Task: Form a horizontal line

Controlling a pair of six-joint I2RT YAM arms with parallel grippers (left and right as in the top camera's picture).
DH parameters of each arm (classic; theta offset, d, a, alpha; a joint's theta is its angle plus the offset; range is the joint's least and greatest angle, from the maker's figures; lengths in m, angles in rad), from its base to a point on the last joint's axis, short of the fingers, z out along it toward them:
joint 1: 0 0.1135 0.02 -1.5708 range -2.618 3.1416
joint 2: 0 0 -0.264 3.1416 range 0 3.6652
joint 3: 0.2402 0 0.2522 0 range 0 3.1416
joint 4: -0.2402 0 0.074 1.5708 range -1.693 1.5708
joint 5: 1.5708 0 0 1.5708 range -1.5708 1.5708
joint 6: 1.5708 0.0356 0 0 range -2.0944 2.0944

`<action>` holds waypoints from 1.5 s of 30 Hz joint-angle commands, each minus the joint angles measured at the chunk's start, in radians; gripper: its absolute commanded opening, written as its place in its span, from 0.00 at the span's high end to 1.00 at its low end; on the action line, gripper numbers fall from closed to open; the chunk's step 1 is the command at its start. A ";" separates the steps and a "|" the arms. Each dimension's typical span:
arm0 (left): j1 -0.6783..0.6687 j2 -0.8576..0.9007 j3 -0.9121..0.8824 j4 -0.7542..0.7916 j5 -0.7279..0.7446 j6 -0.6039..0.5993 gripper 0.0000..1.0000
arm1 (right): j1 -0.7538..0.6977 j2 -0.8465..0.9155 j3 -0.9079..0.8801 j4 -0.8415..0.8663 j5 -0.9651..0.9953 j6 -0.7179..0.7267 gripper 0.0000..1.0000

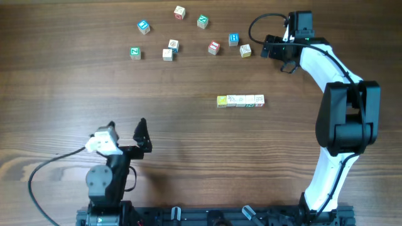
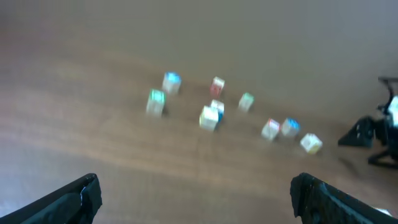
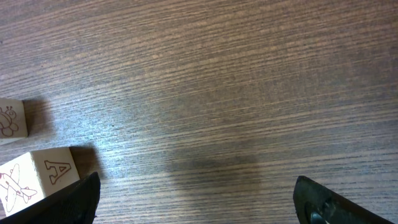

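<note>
The horizontal line [image 1: 240, 100] is a straight row of several small wooden cubes at mid-table, its left end cube yellow-faced. My right gripper [image 1: 277, 55] hovers open at the back right, beyond the row and just right of the loose cubes. In the right wrist view that gripper [image 3: 196, 200] has only bare wood between its fingers; a pale cube marked A [image 3: 38, 180] lies beside its left finger and another pale cube [image 3: 12, 118] sits farther off. My left gripper [image 1: 127, 129] stands open near the front left and holds nothing; its wrist view [image 2: 199, 199] is blurred.
Several loose cubes with blue, green or red faces are scattered along the back, from a green-faced one [image 1: 135, 53] to a pale one [image 1: 245, 51]. The left wrist view shows them blurred [image 2: 211, 115], with the right arm [image 2: 379, 130] at its right edge. Cables trail from both arms.
</note>
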 commanded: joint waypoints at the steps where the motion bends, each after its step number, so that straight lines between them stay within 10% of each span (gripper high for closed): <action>1: 0.016 -0.092 -0.002 -0.013 -0.025 0.069 0.00 | -0.004 0.008 -0.004 0.002 0.010 0.002 0.00; 28: 0.018 -0.088 -0.002 -0.008 -0.012 0.065 0.00 | -0.004 0.003 -0.004 0.012 0.010 0.002 0.00; 45: 0.019 -0.088 -0.002 -0.008 -0.012 0.065 0.00 | -0.003 -0.931 -0.004 0.009 0.018 0.003 0.00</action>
